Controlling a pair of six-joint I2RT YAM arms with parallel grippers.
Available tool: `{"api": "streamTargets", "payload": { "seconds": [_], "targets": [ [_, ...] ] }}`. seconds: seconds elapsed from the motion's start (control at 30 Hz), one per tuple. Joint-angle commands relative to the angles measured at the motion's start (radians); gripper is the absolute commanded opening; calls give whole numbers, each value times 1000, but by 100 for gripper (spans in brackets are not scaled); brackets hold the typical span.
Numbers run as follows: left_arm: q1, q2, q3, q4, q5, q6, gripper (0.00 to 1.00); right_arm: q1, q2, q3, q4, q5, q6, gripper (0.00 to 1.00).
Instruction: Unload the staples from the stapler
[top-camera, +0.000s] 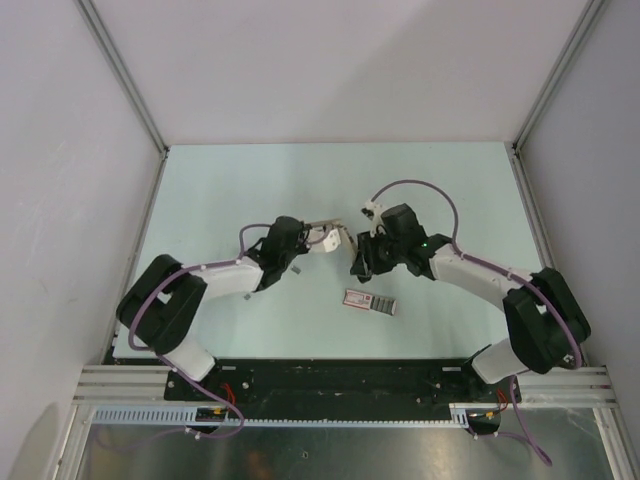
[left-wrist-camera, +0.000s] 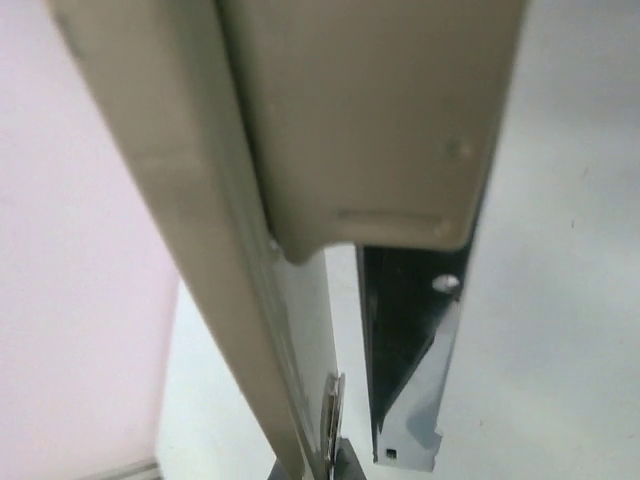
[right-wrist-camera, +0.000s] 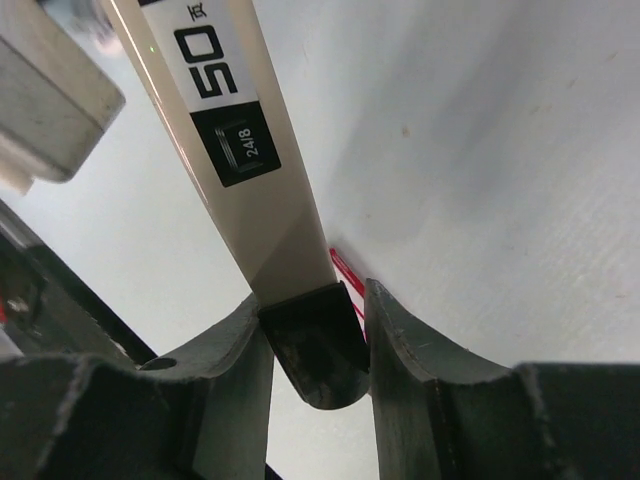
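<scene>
Pale table (top-camera: 250, 180); only right wrist shows stapler (right-wrist-camera: 285, 235) label (right-wrist-camera: 236, 146).

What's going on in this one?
Both arms hold the stapler over the middle of the table. The left gripper is shut on its pale body, and the right gripper clasps its black tip. The left wrist view shows the stapler hinged open, metal magazine exposed. Some staples are visibly out already. A red-and-white box lies nearby.
</scene>
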Motion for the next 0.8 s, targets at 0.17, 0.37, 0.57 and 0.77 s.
{"api": "streamTargets", "payload": {
  "seconds": [0.17, 0.37, 0.57, 0.77],
  "targets": [
    [-44, -203, 215, -529, 594, -572, 7, -83, -123, 60, 421, 57, 353, 0],
    [-44, -231, 217, -567, 805, -690, 34, -55, -106, 90, 435, 99, 360, 0],
    [9, -280, 247, -595, 840, -736, 52, -54, -94, 128, 386, 162, 311, 0],
    [185, -348, 307, -625, 874, -783, 57, -53, -47, 235, 220, 290, 167, 0]
  ]
}}
